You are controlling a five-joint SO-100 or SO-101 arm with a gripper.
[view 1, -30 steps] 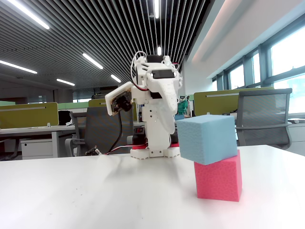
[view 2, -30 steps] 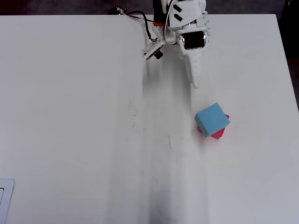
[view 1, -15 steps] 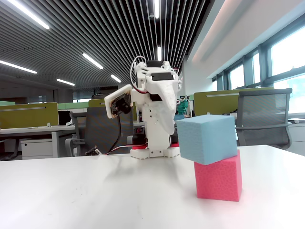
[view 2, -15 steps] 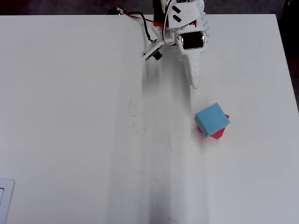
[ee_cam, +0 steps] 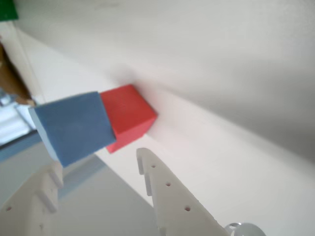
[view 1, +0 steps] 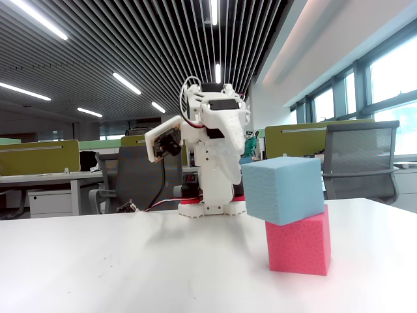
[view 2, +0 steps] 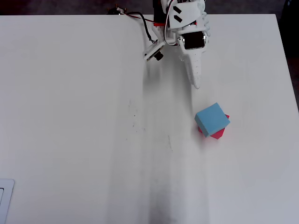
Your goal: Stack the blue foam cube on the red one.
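Note:
The blue foam cube [view 1: 283,189] rests on top of the red one [view 1: 300,248], turned and shifted a little, so it overhangs on the left in the fixed view. In the overhead view the blue cube [view 2: 212,119] covers most of the red cube [view 2: 220,135]. The wrist view shows the blue cube [ee_cam: 74,128] in front of the red cube [ee_cam: 130,115]. My gripper [view 2: 197,84] is drawn back from the stack, towards the arm's base, and holds nothing. In the wrist view its fingers stand apart, so the gripper [ee_cam: 98,162] is open.
The white table [view 2: 70,116] carries the stack right of the middle. The arm's base [view 2: 163,14] and its cables sit at the far edge. A white object [view 2: 4,200] shows at the lower left corner. Office chairs and desks [view 1: 361,156] stand behind.

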